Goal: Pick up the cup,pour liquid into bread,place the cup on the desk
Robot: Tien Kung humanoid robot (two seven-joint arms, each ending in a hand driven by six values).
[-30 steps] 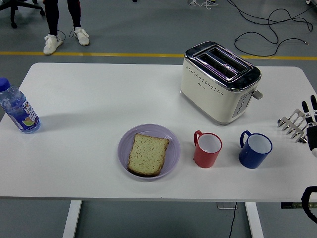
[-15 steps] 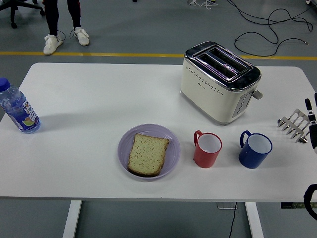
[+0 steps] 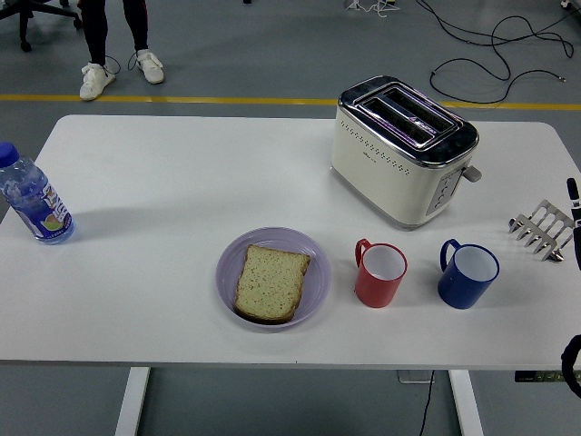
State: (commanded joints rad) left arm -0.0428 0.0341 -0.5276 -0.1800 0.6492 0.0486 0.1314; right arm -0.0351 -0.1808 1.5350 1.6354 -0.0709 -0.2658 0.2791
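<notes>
Right hand (image 3: 575, 232) barely in frame at right edge, grip state unreadable; blue cup (image 3: 468, 273) lies left of it, nearer than red cup (image 3: 380, 273)

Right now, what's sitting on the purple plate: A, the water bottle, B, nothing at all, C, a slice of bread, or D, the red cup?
C: a slice of bread lies flat on the purple plate, while the red cup stands on the table to the plate's right and the water bottle stands far off at the left edge.
</notes>
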